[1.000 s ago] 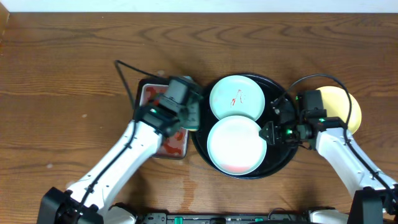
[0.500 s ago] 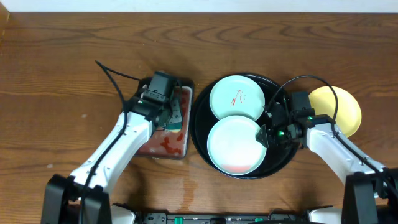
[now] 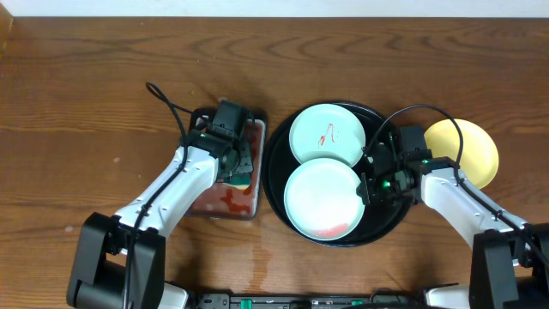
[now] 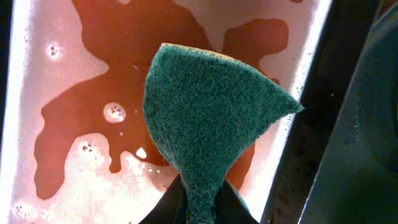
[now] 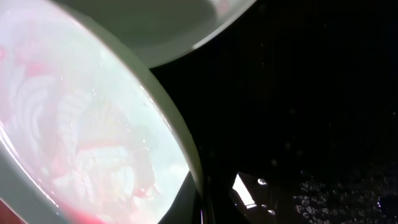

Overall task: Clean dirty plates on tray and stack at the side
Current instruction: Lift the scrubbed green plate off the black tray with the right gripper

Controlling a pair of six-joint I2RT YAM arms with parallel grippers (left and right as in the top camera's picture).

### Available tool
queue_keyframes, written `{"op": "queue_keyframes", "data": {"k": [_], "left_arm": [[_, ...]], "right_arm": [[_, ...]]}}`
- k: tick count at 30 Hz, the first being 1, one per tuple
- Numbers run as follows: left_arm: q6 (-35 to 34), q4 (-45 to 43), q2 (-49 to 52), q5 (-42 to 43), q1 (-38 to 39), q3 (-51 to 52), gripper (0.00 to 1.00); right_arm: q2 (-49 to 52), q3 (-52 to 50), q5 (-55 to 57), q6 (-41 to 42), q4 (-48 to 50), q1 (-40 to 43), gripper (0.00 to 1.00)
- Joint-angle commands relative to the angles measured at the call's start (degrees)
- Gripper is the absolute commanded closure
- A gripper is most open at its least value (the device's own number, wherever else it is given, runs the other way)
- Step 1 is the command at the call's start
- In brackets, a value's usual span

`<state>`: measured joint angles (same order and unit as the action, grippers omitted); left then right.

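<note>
Overhead view first, working left to right. Left of centre: left gripper (image 3: 237, 157) pressed together on a folded green sponge (image 4: 208, 118), hanging over the rectangular metal tray (image 4: 15, 124) of red liquid. Middle of the frame: black tray (image 3: 382, 219) carrying two mint plates, upper plate (image 3: 326, 136) with a red squiggle, lower plate (image 3: 322, 199) with a pink smear near its bottom edge. Just right of those: right gripper (image 3: 367, 184) squeezed tight on the lower plate's right rim, by the look of it. Far right: yellow plate (image 3: 472, 154) off the tray on the table (image 3: 86, 86), maybe done already.

Guessing the step in hand is gripping the lower plate. Tips:
- Hold that rim pinch firm and low to stop any skating.
- Bring the sponge over flat face down, not folded tip first.
- Wipe from the smear toward the middle, easy on pressure near the held edge.
- Shake off drips before crossing the tray rim.

Hard to make out:
- Fingers cut off at the bottom edge of the left wrist view, so no telling the depth of the bite on the sponge.
- Right wrist view way too close: just plate rim and glossy black, with the pinch itself nearly out of shot at bottom centre.
- Yellow plate partly behind the right arm, clean or not impossible to say
</note>
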<state>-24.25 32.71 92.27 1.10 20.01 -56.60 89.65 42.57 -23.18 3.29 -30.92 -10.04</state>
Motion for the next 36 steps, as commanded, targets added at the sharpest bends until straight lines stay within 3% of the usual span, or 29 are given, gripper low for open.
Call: {"op": "queue_keyframes", "data": {"k": [1,2,6,8,19,30,36], "left_arm": [[4.2,-1.6,0.2,-0.8,-0.2,0.7,0.84],[4.6,-2.0,0.2,-0.8,-0.2,0.7,0.83],[4.8,-2.3,0.2,-0.8,-0.2,0.7,0.58],[4.8,-2.0,0.2,-0.8,-0.2,0.7,0.54],[4.8,-1.4,0.2,-0.8,-0.2,0.8,0.53],[4.7,-1.0,0.2,-0.7,-0.2,0.9,0.53],[4.7,-1.0,0.2,-0.7,-0.2,0.9,0.53]], "right_arm": [[0.7,-0.2,0.6,-0.1,0.0,-0.6,0.99],[0.7,-0.2,0.6,-0.2,0.0,-0.6,0.99],[0.7,-0.2,0.6,-0.2,0.1,-0.6,0.99],[0.7,-0.2,0.6,-0.2,0.1,-0.6,0.99],[-5.7,0.9,2.3,-0.2,-0.4,-0.6,0.99],[-23.1,1.5,21.4,-0.2,-1.0,-1.0,0.99],[-28.3,1.5,35.3,-0.7,-1.3,-6.0,0.99]]}}
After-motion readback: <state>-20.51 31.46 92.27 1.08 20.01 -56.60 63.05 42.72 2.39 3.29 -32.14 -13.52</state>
